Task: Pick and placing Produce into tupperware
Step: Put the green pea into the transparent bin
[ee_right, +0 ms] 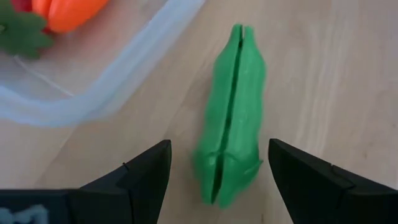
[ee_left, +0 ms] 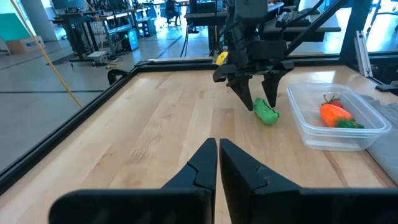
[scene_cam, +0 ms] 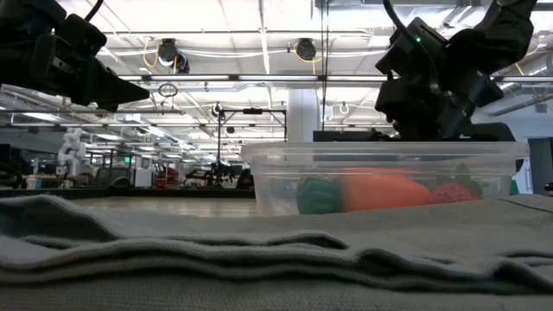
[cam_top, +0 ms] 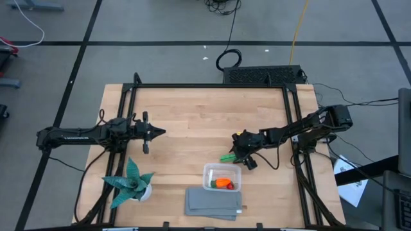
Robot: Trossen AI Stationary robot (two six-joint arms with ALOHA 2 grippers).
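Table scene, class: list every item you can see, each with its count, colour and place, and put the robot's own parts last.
Clear plastic rectangular tupperware container: one, transparent, near front edge of the wooden table.
Orange toy carrot with green top: one, inside the container.
Small red toy berry: one, inside the container beside the carrot.
Bright green elongated toy pod: one, lying on the table just outside the container.
Flat grey folded cloth: one, front edge, by the container.
Teal spiky-leafed plant in a white pot: one, front left.
Left end effector: dark, shut, waiting over the table's left.
Right end effector: dark, open, straddling the pod.
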